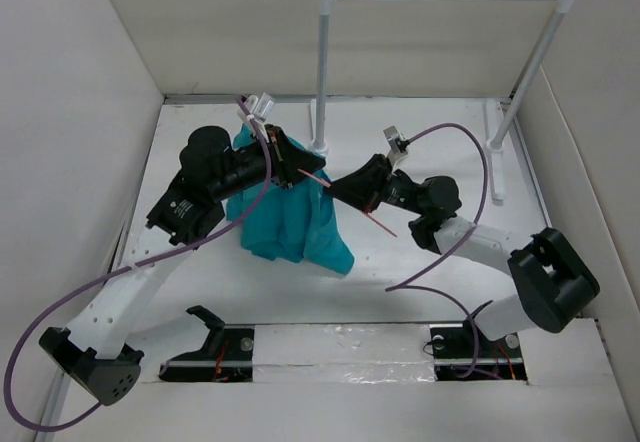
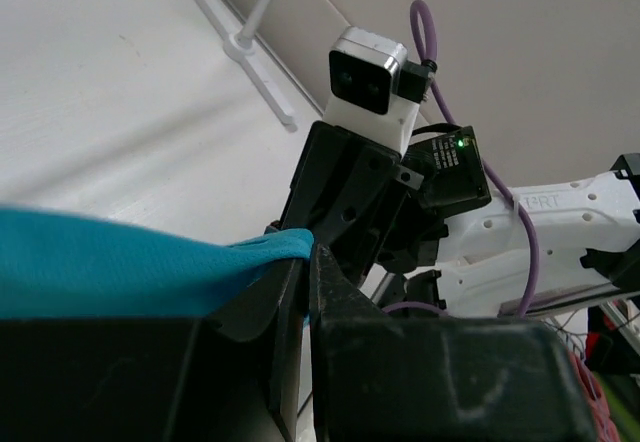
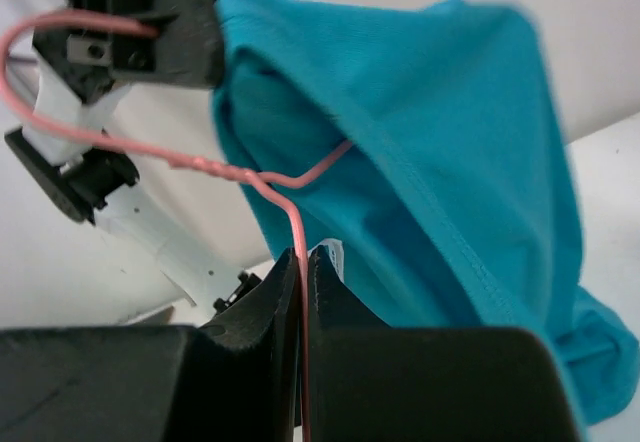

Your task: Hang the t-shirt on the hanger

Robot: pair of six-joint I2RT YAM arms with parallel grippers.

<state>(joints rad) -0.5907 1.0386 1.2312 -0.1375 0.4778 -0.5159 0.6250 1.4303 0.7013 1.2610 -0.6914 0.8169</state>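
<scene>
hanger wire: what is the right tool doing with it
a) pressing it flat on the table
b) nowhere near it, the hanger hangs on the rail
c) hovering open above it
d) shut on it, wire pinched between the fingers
D: in the right wrist view the right tool is shut on the hanger, whose pink wire runs down between the closed fingers, with the t-shirt just behind.
</scene>
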